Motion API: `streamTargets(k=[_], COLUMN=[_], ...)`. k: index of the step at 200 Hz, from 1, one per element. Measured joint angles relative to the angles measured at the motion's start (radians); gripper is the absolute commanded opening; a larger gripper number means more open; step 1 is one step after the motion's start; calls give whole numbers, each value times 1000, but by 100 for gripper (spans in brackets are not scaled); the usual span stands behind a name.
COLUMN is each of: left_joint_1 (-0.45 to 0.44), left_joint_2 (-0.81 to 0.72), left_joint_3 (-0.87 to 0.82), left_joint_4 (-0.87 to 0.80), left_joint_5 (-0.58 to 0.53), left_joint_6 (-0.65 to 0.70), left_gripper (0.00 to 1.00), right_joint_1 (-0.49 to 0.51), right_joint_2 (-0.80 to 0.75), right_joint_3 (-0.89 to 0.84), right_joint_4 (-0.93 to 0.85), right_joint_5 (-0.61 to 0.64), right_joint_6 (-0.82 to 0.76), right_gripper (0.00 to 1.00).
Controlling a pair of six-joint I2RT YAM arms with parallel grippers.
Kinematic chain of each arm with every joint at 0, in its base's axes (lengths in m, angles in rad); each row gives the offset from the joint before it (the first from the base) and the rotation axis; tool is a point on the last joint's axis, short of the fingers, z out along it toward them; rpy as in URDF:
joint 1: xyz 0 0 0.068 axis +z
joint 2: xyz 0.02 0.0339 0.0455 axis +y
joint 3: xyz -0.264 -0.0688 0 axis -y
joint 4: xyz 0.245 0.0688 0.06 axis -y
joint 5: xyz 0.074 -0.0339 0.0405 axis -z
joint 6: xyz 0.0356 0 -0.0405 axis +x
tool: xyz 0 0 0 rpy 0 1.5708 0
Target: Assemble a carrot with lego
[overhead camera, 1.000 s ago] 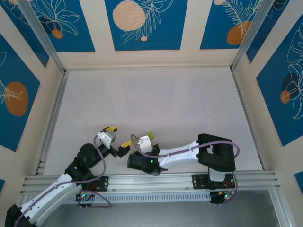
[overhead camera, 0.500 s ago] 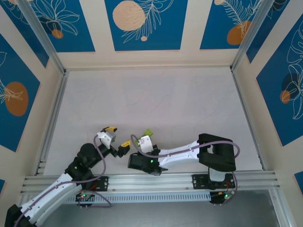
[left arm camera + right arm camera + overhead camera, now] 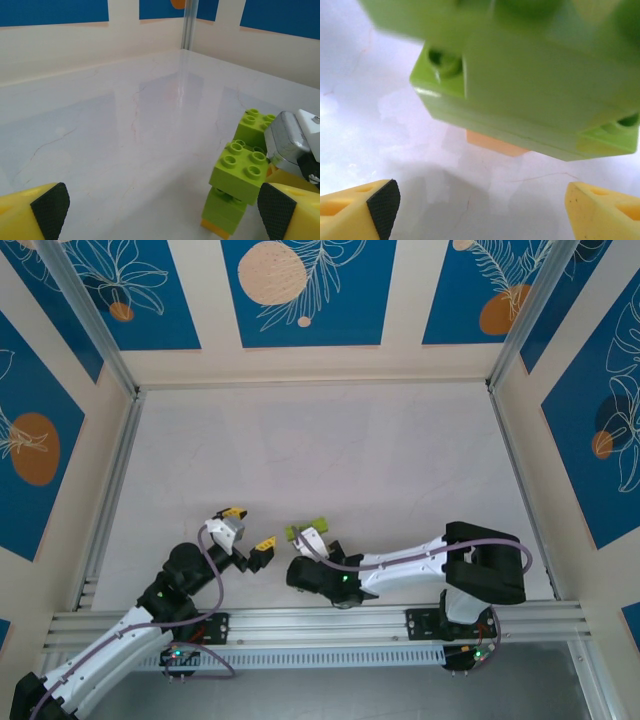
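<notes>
The carrot (image 3: 239, 186) is a small stack of lime-green bricks with an orange brick (image 3: 216, 228) at its bottom end, resting on the white table. It stands just ahead of my left gripper's right finger (image 3: 290, 212). My left gripper (image 3: 160, 212) is open with bare table between its fingers. In the top view the carrot (image 3: 304, 530) lies between my left gripper (image 3: 249, 528) and my right gripper (image 3: 308, 543). In the right wrist view the lime-green bricks (image 3: 530, 85) and the orange brick (image 3: 495, 142) loom just beyond my open right gripper (image 3: 485, 212), not between its pads.
The white table (image 3: 330, 450) stretches away to the back and sides, bounded by metal rails (image 3: 110, 490) and patterned walls. The silver and white wrist of my right arm (image 3: 295, 142) sits right behind the carrot in the left wrist view.
My right gripper has turned slightly and opened a little wider. The carrot now sits slightly turned on the table. My left arm has not moved.
</notes>
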State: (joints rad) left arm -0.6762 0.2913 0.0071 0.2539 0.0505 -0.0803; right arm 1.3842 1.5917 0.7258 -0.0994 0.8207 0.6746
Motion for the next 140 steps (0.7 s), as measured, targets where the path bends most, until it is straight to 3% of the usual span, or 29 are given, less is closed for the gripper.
streamTargets(k=[55,140], left_joint_1=[0,0], left_joint_2=[1,11], left_joint_3=[0,0], left_joint_4=[0,12], left_joint_5=[0,0], left_joint_6=[0,0], left_gripper=[99,99], right_joint_1=[-50,-37], right_joint_2=[-74,-128], right_joint_3=[-101,-104], right_joint_4=[130,159], right_joint_5=[-71,-88], right_joint_6=[-121,-169], right_gripper=[89,91])
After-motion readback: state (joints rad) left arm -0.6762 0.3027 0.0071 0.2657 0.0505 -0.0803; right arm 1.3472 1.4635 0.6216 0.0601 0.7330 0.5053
